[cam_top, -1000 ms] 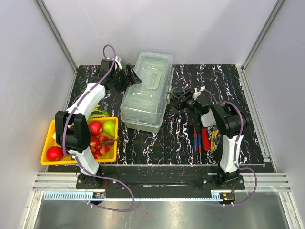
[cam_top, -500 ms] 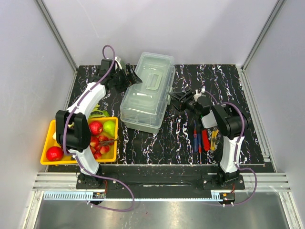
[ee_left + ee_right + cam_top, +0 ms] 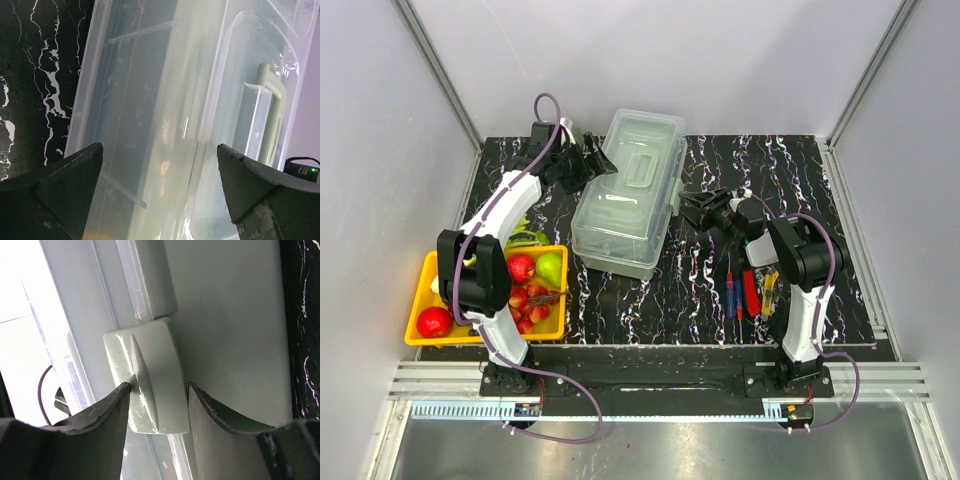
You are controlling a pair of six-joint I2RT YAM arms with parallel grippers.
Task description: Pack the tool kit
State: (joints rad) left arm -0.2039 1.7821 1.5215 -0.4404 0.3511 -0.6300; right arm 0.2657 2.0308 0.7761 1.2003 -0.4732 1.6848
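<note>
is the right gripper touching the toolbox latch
Cannot tell. In the right wrist view the right gripper straddles the toolbox latch, edges meeting, but depth is unclear.

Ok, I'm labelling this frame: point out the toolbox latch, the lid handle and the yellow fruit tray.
latch (image 3: pixel 160 365): right wrist view, face of the tab.
lid handle (image 3: pixel 276 120): left wrist view, middle of its bar.
fruit tray (image 3: pixel 419 296): top external view, left wall.

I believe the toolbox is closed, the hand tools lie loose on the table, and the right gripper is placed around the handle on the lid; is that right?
Not quite: the right wrist view shows the right gripper placed around the latch on the side, not the handle on the lid. The toolbox is closed and the hand tools lie loose on the table.
</note>
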